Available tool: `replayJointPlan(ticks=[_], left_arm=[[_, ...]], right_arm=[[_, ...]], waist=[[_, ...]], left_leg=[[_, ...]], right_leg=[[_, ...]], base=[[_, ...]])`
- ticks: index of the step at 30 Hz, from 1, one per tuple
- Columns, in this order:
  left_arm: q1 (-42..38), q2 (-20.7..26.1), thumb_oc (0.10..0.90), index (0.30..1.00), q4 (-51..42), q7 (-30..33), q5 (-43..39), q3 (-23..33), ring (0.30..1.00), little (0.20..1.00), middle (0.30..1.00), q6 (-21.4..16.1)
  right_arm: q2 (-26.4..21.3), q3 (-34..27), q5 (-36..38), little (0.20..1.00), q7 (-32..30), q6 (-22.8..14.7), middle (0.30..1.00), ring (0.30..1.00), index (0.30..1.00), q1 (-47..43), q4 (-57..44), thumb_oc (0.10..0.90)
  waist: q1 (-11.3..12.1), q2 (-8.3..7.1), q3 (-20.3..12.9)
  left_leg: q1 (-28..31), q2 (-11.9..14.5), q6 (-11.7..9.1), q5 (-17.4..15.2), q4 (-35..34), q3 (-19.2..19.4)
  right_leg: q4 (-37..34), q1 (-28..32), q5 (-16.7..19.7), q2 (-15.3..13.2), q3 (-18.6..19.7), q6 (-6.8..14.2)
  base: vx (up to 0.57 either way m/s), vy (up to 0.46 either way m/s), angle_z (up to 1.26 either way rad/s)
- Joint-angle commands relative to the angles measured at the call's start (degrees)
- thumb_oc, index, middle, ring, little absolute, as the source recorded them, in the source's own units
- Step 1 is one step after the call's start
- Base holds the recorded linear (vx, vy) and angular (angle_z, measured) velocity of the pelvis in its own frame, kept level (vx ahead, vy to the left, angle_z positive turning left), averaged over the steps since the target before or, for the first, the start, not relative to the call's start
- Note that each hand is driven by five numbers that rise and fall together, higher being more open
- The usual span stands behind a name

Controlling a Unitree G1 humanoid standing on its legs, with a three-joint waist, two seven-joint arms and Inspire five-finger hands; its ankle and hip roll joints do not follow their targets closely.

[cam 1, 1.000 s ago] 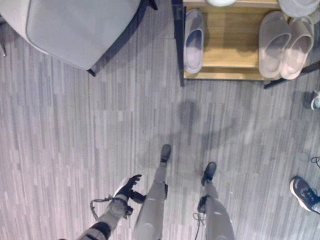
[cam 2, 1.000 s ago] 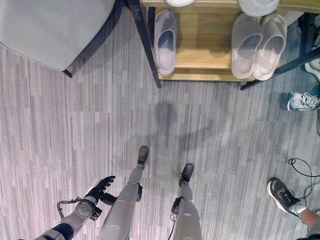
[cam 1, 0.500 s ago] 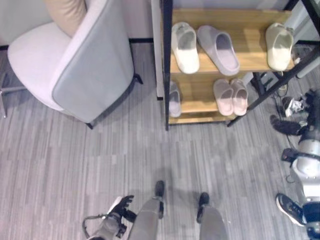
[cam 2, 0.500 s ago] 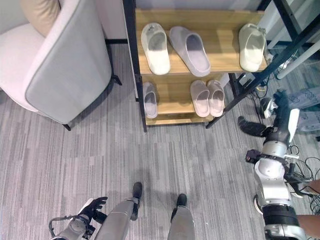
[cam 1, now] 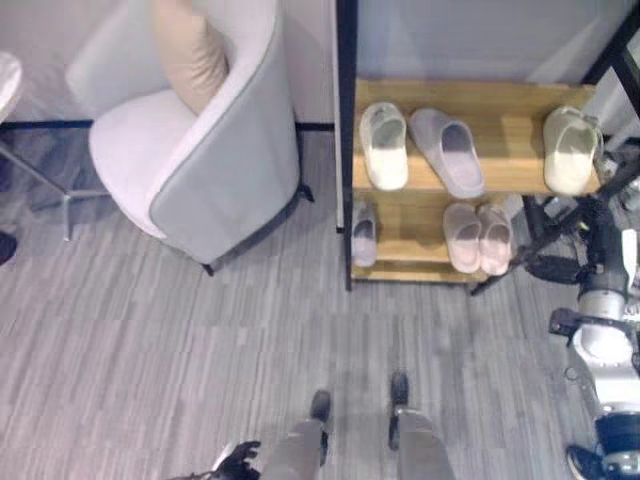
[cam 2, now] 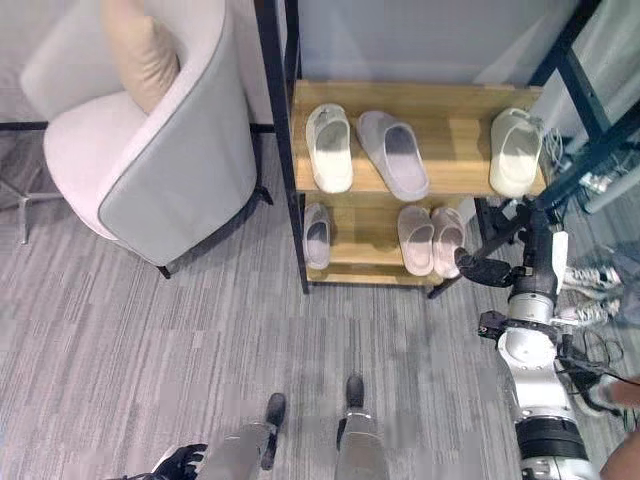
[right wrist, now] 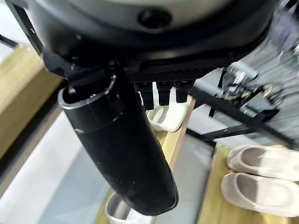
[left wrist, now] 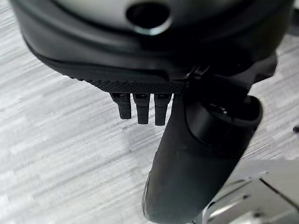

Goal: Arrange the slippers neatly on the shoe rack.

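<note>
Slippers: six on the rack (cam 2: 440,180), all apart from both hands.
Upper shelf: a cream slipper (cam 2: 329,148) lay at the left, toe pointing away from the robot; a grey slipper (cam 2: 394,153) lay just beside it, angled; a second cream slipper (cam 2: 515,151) lay well apart at the right end.
Lower shelf: a small grey slipper (cam 2: 316,234) lay at the left end; a pink pair (cam 2: 431,238) lay side by side, touching, toward the right.
Rack: wooden shelves in a dark frame, standing beside an armchair (cam 2: 150,150) that held a tan cushion (cam 2: 140,52).
Right hand (cam 2: 487,270): raised in front of the rack's lower right corner, just beside the pink pair in the head views; fingers extended and relaxed, holding nothing. In the right wrist view the thumb (right wrist: 119,149) stood straight and the cream slipper showed past the fingertips (right wrist: 162,93).
Left hand (cam 2: 180,462): low by the floor (cam 2: 120,340), well apart from the rack; fingers spread loosely, holding nothing. In the left wrist view the fingers (left wrist: 142,107) hung over bare floor.
</note>
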Motion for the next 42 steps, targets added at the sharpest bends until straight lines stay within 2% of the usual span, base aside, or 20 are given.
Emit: replayJointPlan(ticks=[1,2,4,5,6,7,8,9,10,14,19,22,27,30,34,39,42], left_arm=[[0.8,0.2,0.800,0.900,-4.5,-0.1,0.4,-1.3,0.900,0.900,0.900,-1.0],[0.3,1.1,0.800,0.900,-7.8,0.4,0.3,-2.6,0.900,0.900,0.900,-1.4],[-0.9,1.3,0.800,0.900,-9.3,0.9,-1.2,-2.5,0.900,0.900,0.900,-1.6],[-0.9,1.3,0.800,0.900,-9.4,0.9,-1.3,-2.5,0.900,0.900,0.900,-1.5],[-1.6,1.2,0.800,0.900,-9.3,0.9,-1.4,-2.7,0.900,0.900,0.900,-1.5],[-1.7,1.3,0.800,0.900,-10.0,0.7,-1.2,-3.3,0.900,0.900,0.900,-1.5],[-1.4,1.4,0.800,0.900,-9.5,0.9,-1.4,-3.5,0.900,0.900,0.900,-1.7],[-1.5,1.4,0.800,0.900,-9.5,0.9,-1.4,-3.5,0.900,0.900,0.900,-1.7],[-1.5,0.6,0.800,0.900,-6.9,0.9,-0.8,-3.7,0.900,0.900,0.900,-1.5],[-2.2,0.6,0.800,0.900,-3.2,1.3,-0.5,-3.4,0.900,0.900,0.900,-1.1],[-3.9,1.5,0.800,0.900,-2.6,1.9,-2.0,-3.3,0.900,0.900,0.900,-1.3],[-4.5,1.7,0.800,0.900,-2.5,2.0,-2.5,-3.4,0.900,0.900,0.900,-1.4],[-6.2,2.5,0.800,0.900,-4.5,1.9,-3.8,-3.8,0.900,0.900,0.900,-2.4],[-7.4,2.5,0.800,0.900,-4.9,2.2,-4.5,-4.1,0.900,0.900,0.900,-2.7],[-8.7,2.5,0.800,0.900,-5.5,2.5,-5.0,-3.7,0.900,0.900,0.900,-2.7],[-9.3,2.2,0.800,0.900,-5.5,2.7,-5.2,-3.4,0.900,0.900,0.900,-2.8],[-9.8,2.1,0.800,0.900,-4.8,3.3,-4.9,-3.8,0.900,0.900,0.900,-2.7]], right_arm=[[-6.7,-5.5,1.0,0.900,-3.0,-4.8,0.900,0.900,0.900,-6.6,-3.9,0.800],[-7.1,-5.4,0.8,0.900,-4.3,-5.2,0.900,0.900,0.900,-7.1,-2.9,0.800],[-6.9,-5.5,2.6,0.900,-4.7,-6.0,0.900,0.900,0.900,-7.7,-2.9,0.800],[-6.9,-5.6,2.7,0.900,-4.7,-6.0,0.900,0.900,0.900,-7.7,-2.8,0.800],[-6.9,-5.7,2.9,0.900,-4.6,-6.1,0.900,0.900,0.900,-7.8,-2.9,0.800],[-7.2,-5.3,2.2,0.900,-5.5,-6.3,0.900,0.900,0.900,-8.4,-3.1,0.800],[-7.2,-4.4,2.2,0.900,-5.0,-5.9,0.900,0.900,0.900,-9.6,-2.9,0.800],[-7.2,-4.3,2.2,0.900,-5.0,-5.9,0.900,0.900,0.900,-9.8,-2.8,0.800],[-5.7,-2.7,1.6,0.900,-4.8,-5.6,0.900,0.900,0.900,-11.5,-2.3,0.800],[-6.5,-1.4,3.2,0.900,-6.4,-6.2,0.900,0.900,0.900,-18.9,-1.6,0.800],[-11.4,0.6,5.2,0.900,-8.1,-6.5,0.900,0.900,0.900,-27.8,0.0,0.800],[-12.8,2.3,5.1,0.900,-7.6,-6.5,0.900,0.900,0.900,-30.5,0.0,0.800],[-18.3,10.1,1.8,0.900,-3.8,-5.3,0.900,0.900,0.900,-36.2,0.0,0.800],[-18.9,11.9,1.0,0.900,-3.7,-5.3,0.900,0.900,0.900,-37.7,-0.2,0.800],[-18.5,12.1,0.3,0.900,-3.5,-5.3,0.900,0.900,0.900,-37.1,-0.5,0.800],[-17.7,9.8,0.5,0.900,-3.9,-5.7,0.900,0.900,0.900,-34.2,-0.2,0.800],[-16.0,5.6,5.3,0.900,-6.4,-8.8,0.900,0.900,0.900,-33.9,0.6,0.800]], waist=[[-0.4,-0.66,-1.8],[0.9,-1.67,-0.5],[2.0,-2.00,0.4],[2.0,-2.04,0.4],[2.9,-1.66,0.3],[4.3,-0.65,0.4],[5.7,-0.52,0.3],[5.6,-0.55,0.3],[5.7,-0.55,-0.4],[6.3,-1.21,-0.4],[7.2,-1.55,1.4],[7.4,-1.89,2.1],[7.8,-2.75,4.5],[7.9,-3.35,5.6],[8.0,-4.09,6.8],[8.1,-4.30,7.6],[8.0,-4.22,7.7]], left_leg=[[5.6,5.9,-3.6,2.3,17.9,4.1],[0.9,6.9,-1.7,1.4,22.0,6.3],[-3.5,5.7,-1.6,-1.6,19.0,7.2],[-3.4,5.7,-1.6,-1.8,18.9,7.2],[-4.6,4.7,-1.8,-2.0,9.5,7.7],[-6.3,3.9,-2.2,1.7,3.4,6.6],[-3.7,2.6,-2.5,3.0,-3.1,4.0],[-3.5,2.5,-2.5,3.6,-3.7,4.0],[-1.3,1.8,-1.9,4.1,-7.8,1.5],[-1.8,-0.1,-1.1,4.7,-8.8,0.8],[-3.2,-1.0,-0.3,3.8,-7.3,1.8],[-3.8,-1.3,-0.2,3.4,-6.7,1.9],[-5.7,-1.6,-0.2,3.3,-5.9,2.0],[-6.5,-1.5,-0.3,3.5,-6.0,2.0],[-7.2,-1.3,-0.4,3.8,-6.2,1.6],[-7.5,-1.2,-0.4,4.1,-6.5,1.1],[-7.3,-1.2,-0.4,4.2,-6.9,0.8]], right_leg=[[-2.9,5.1,-3.1,2.4,-0.6,0.3],[-3.2,6.7,-5.1,2.7,-2.1,-1.2],[-3.3,7.8,-6.4,3.1,-3.2,-1.1],[-3.2,7.8,-6.6,3.0,-3.2,-1.0],[-3.7,8.5,-7.0,3.7,-3.9,-0.6],[-4.2,9.2,-7.3,4.8,-3.9,-0.5],[-3.8,9.4,-7.8,5.4,-2.5,-0.5],[-3.9,9.3,-7.5,5.3,-2.5,-0.5],[-3.3,9.1,-7.8,6.1,-1.5,-0.4],[-3.8,7.3,-7.2,5.0,0.8,0.4],[-3.8,5.2,-6.1,3.8,2.4,1.0],[-4.1,4.7,-5.7,3.5,2.7,1.2],[-4.8,2.9,-4.2,3.1,2.8,1.5],[-5.2,2.2,-3.6,3.0,2.7,1.6],[-5.8,1.5,-3.0,3.1,2.4,1.7],[-6.2,1.3,-2.8,3.1,2.1,1.6],[-6.3,1.3,-2.8,3.2,1.9,1.7]], base=[[0.13,-0.427,0.64],[0.08,-0.297,0.24],[0.12,-0.223,-0.03],[0.19,-0.036,0.15],[0.21,0.044,0.28],[0.30,0.054,0.28],[0.16,0.052,0.03],[0.21,0.051,-0.29],[0.11,0.040,-0.56],[0.09,0.190,-0.26],[0.02,0.105,-0.24],[0.00,0.052,-0.05],[-0.01,0.029,0.00],[-0.04,0.022,0.02],[-0.03,-0.005,0.03],[-0.01,-0.003,0.01],[-0.01,-0.007,0.07]])
